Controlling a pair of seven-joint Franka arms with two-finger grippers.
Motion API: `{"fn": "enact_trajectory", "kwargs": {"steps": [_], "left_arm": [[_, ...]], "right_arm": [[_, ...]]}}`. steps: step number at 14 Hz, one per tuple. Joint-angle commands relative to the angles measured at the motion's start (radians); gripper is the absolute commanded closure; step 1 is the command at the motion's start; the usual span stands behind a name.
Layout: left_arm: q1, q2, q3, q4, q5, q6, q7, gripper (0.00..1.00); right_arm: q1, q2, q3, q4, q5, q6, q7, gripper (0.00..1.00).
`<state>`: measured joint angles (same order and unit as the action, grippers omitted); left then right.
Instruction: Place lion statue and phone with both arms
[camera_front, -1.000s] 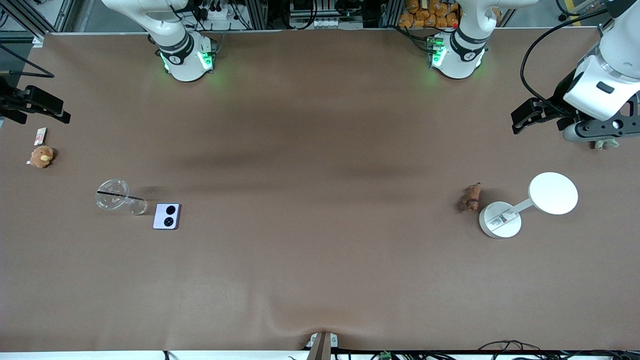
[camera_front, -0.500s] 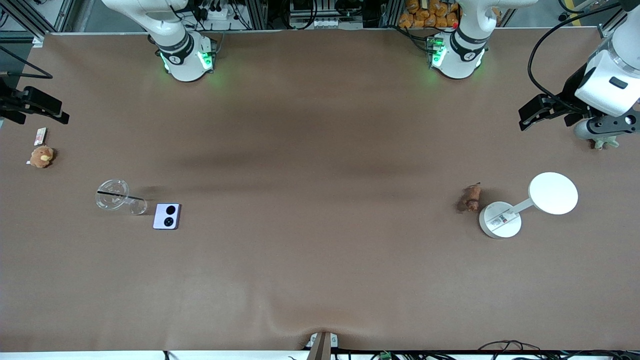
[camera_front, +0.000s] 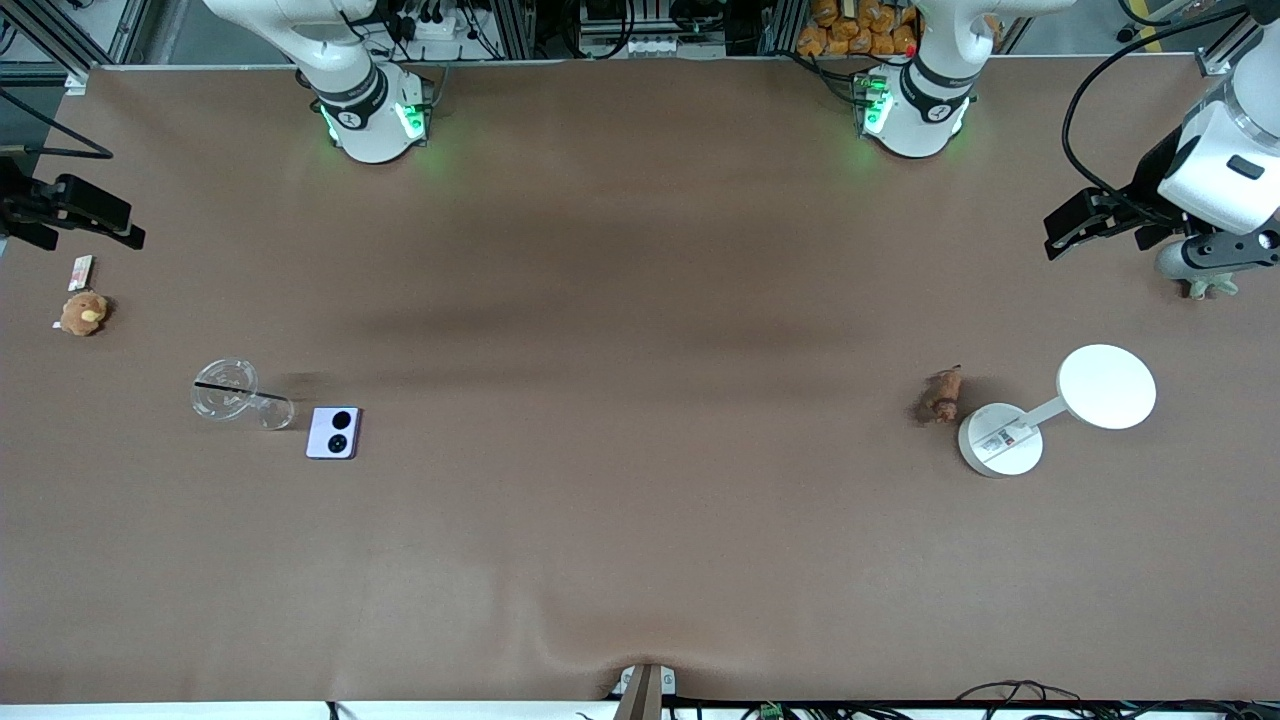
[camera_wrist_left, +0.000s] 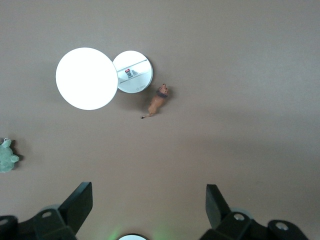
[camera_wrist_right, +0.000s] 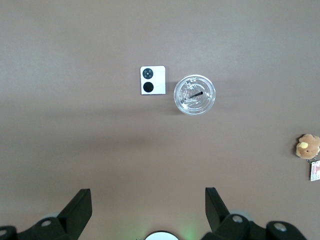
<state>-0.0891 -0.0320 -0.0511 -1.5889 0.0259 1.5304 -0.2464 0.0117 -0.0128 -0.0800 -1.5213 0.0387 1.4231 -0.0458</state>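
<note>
Left claw (camera_wrist_left: 145, 210) fingers apart, holding nothing, high over the bench (camera_front: 640, 560) edge at the left arm's end. Right claw (camera_wrist_right: 145, 210) likewise apart, high over the right arm's end.

Lion statue (camera_front: 943, 396) lies just beside white lamp (camera_front: 1040, 415). Phone (camera_front: 333, 432) lies flat just beside clear cup (camera_front: 228, 391).

Both rest on the bench, nothing gripped: fits placed-and-retracted or awaiting pickup; can't tell which.

The label on the lamp base (camera_front: 1000, 440) cannot be read.
</note>
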Motion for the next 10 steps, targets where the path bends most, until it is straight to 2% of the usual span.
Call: {"fn": "enact_trajectory", "kwargs": {"steps": [1, 10], "left_arm": [[0.019, -0.011, -0.007, 0.015, 0.020, -0.023, 0.015, 0.00], [0.019, -0.014, -0.012, 0.015, 0.019, -0.055, 0.016, 0.00]], "right_arm": [[-0.009, 0.014, 0.008, 0.027, 0.000, -0.012, -0.003, 0.00], [-0.010, 0.014, 0.008, 0.027, 0.000, -0.012, -0.003, 0.00]]}}
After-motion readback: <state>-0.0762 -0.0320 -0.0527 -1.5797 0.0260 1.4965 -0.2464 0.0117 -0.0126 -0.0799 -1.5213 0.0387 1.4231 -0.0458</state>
